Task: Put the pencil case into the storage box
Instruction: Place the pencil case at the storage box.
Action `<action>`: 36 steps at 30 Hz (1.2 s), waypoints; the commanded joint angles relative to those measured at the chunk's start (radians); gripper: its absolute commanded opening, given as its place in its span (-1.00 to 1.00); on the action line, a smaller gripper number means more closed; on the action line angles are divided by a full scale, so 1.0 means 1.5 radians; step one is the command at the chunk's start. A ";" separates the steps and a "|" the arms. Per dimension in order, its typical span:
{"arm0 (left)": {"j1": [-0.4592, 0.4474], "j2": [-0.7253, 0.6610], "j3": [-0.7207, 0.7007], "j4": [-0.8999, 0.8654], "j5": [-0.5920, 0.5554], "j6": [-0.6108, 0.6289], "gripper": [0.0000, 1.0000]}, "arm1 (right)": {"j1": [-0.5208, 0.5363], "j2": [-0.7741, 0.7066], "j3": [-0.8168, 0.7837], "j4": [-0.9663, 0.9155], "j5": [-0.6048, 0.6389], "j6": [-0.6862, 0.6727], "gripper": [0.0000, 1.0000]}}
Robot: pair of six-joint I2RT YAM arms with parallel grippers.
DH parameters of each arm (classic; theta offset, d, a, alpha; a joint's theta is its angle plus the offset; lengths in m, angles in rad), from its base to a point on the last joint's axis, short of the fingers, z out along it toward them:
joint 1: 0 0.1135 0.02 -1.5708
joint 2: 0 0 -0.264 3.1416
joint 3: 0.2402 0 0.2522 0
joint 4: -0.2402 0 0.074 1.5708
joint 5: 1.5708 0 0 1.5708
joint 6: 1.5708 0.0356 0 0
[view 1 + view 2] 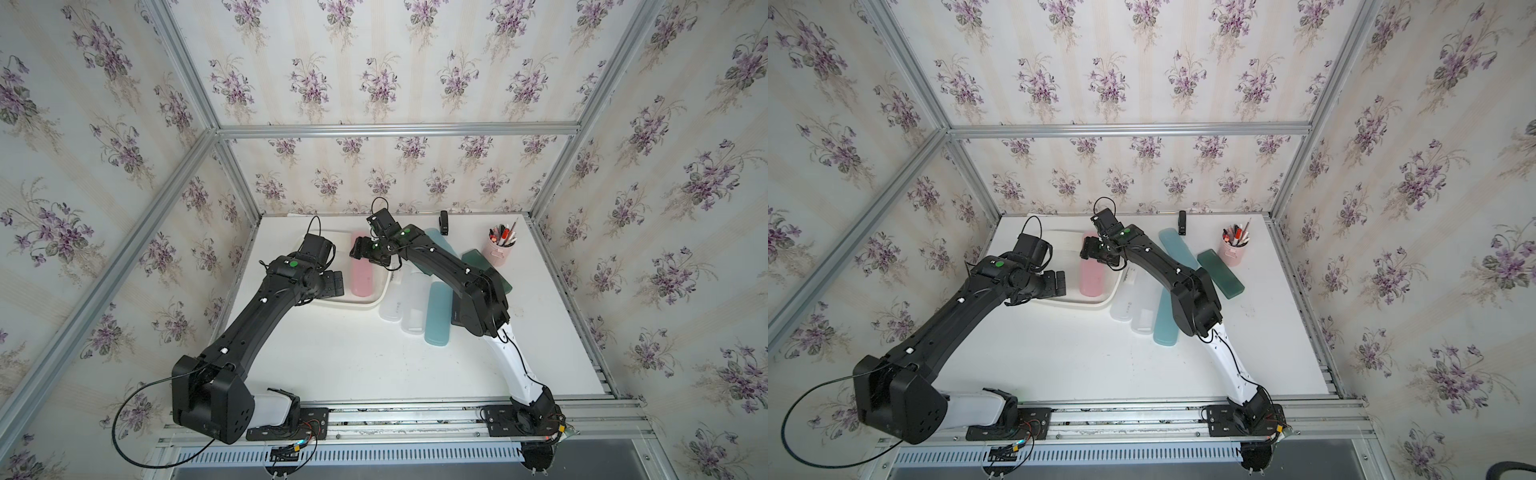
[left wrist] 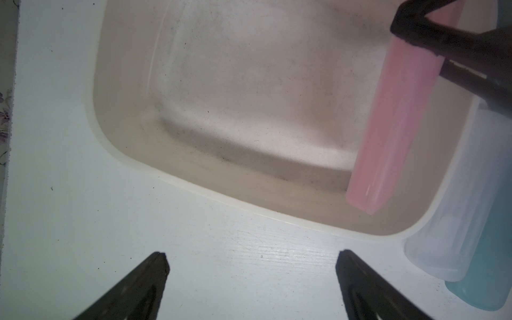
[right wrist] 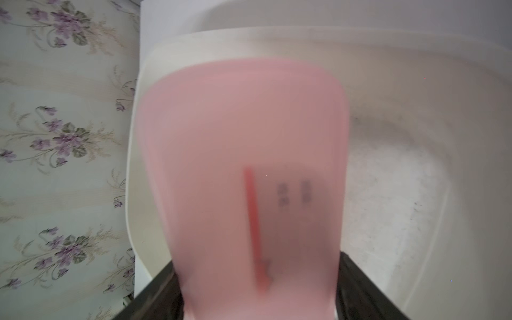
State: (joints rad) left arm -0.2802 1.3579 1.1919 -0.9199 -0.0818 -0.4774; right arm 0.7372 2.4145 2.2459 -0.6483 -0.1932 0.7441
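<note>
A pink translucent pencil case [image 1: 365, 276] [image 1: 1092, 277] [image 2: 393, 133] lies lengthwise along the right side of the storage box [image 1: 353, 306] [image 1: 1084, 303] [image 2: 124, 83], a shallow white tub at the back left of the table. My right gripper [image 1: 372, 253] [image 1: 1100, 251] [image 3: 257, 277] is shut on the far end of that pencil case [image 3: 243, 124], one finger on each side, over the storage box [image 3: 221, 41]. My left gripper [image 1: 334, 284] [image 1: 1057, 284] [image 2: 250, 257] hangs open and empty above the table, at the tub's near left rim.
Right of the tub lie two clear white cases [image 1: 392, 305] [image 1: 413, 316] and a teal one [image 1: 438, 316]. A dark green case [image 1: 1221, 274] and a light blue case [image 1: 1177, 245] lie further back. A pink pen cup [image 1: 498, 251] and a small black object [image 1: 444, 222] stand near the back wall.
</note>
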 commanded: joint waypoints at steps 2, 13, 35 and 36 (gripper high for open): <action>0.006 -0.005 -0.013 0.020 0.002 0.017 0.99 | 0.000 -0.011 -0.046 0.009 0.076 0.049 0.24; 0.014 -0.008 -0.047 0.040 0.012 0.036 0.99 | 0.002 0.038 -0.023 -0.034 0.085 0.065 0.64; 0.017 -0.041 -0.050 0.032 0.018 0.047 0.99 | -0.116 -0.409 -0.461 -0.123 0.356 -0.115 0.99; 0.016 -0.044 -0.053 0.033 0.018 0.048 0.99 | -0.162 -0.452 -0.540 -0.101 0.342 -0.132 0.99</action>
State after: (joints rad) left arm -0.2550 1.3022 1.1156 -0.8711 -0.0551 -0.4191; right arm 0.5823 1.8416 1.6386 -0.7559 0.2409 0.6662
